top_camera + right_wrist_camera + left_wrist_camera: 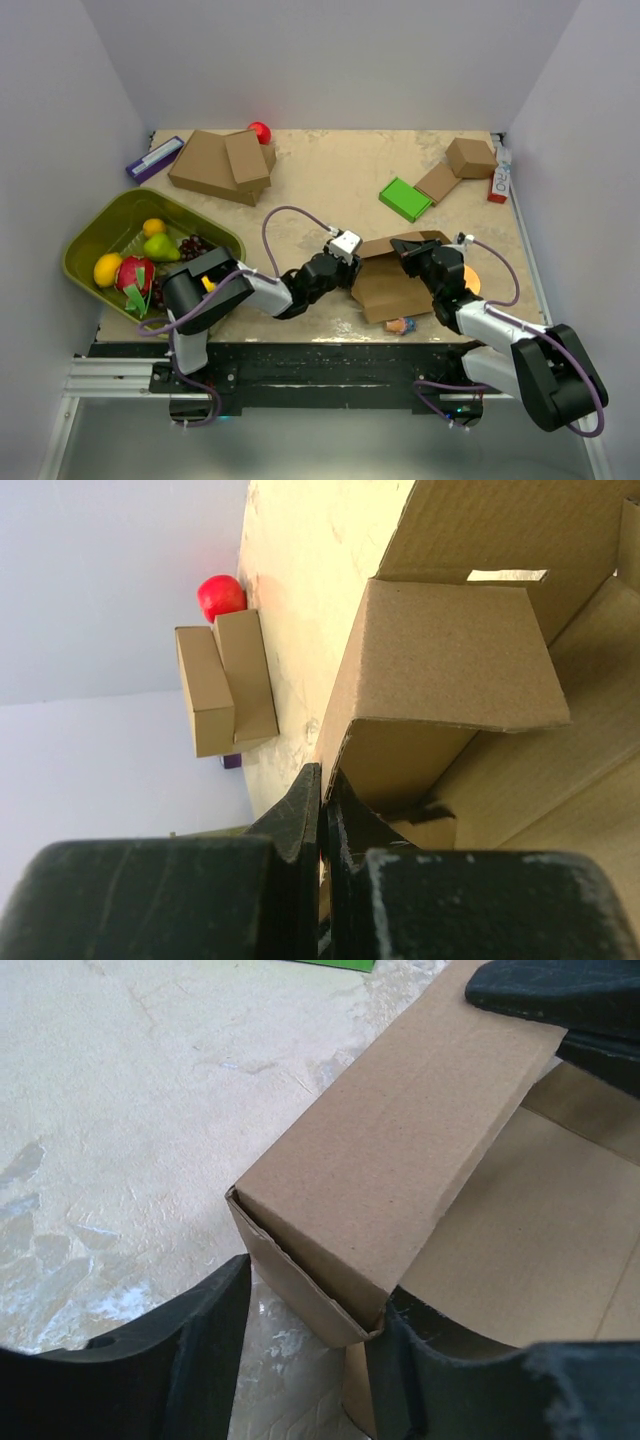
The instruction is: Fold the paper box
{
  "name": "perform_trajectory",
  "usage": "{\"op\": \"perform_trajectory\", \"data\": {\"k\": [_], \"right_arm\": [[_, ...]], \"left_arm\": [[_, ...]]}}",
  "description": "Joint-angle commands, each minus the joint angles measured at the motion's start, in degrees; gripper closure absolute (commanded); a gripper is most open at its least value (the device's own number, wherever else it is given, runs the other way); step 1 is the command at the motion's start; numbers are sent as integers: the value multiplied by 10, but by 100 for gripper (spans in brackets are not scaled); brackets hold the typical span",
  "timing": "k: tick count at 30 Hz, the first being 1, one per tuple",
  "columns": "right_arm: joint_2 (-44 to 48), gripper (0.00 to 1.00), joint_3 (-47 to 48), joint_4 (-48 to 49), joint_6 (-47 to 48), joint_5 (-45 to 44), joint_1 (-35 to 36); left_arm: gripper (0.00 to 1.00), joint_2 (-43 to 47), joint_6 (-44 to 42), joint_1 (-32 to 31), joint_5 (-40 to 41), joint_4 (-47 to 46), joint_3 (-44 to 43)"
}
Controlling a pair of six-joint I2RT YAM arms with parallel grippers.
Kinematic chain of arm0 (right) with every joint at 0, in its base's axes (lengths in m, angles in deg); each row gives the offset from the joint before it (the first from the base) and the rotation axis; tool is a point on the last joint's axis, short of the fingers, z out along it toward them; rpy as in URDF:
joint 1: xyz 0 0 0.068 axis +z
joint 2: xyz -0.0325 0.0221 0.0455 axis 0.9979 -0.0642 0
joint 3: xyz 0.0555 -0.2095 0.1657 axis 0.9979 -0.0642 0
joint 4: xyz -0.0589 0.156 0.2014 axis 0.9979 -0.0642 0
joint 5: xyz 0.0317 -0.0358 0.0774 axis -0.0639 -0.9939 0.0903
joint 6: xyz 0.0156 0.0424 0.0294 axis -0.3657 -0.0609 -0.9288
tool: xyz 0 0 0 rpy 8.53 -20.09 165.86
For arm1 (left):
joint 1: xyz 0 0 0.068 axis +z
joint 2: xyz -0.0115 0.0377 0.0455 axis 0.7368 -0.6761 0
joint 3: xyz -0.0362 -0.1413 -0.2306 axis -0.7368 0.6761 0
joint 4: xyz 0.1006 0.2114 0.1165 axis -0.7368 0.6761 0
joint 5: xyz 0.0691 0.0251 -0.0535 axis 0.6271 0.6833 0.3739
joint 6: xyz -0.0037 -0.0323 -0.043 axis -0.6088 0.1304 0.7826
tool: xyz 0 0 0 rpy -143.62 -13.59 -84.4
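Observation:
The paper box (392, 285) lies half-formed at the table's front middle, brown corrugated card with one side wall folded up. In the left wrist view that raised wall (390, 1160) ends in a corner between my fingers. My left gripper (310, 1360) is open and straddles the corner, the right finger inside the box against the wall, the left finger (160, 1370) apart from it. My right gripper (325, 795) is shut on the thin edge of the box's wall (440, 660). It shows as a black shape (560, 995) at the wall's far end.
A green bin (95, 235) of fruit sits at the left. Stacked brown boxes (215, 165) and a red ball (259, 131) are at the back left. A green block (405, 198) and a small brown box (470, 157) are at the back right. An orange disc (472, 282) lies beside the right arm.

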Motion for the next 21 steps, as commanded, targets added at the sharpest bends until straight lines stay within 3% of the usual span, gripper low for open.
{"op": "perform_trajectory", "data": {"k": [1, 8, 14, 16, 21], "right_arm": [[9, 100, -7, -21, 7, -3, 3], [19, 100, -6, -31, 4, -6, 3], [28, 99, -6, -41, 8, -7, 3], [35, 95, -4, -47, 14, -9, 2], [79, 66, 9, -86, 50, -10, 3]], "left_arm": [[53, -12, 3, 1, 80, -55, -9], [62, -33, -41, -28, 215, -54, -28], [72, -51, -75, -41, 274, -50, -44], [78, -46, -66, -40, 272, -49, -40], [89, -7, -71, -36, 252, -36, -15]]}}
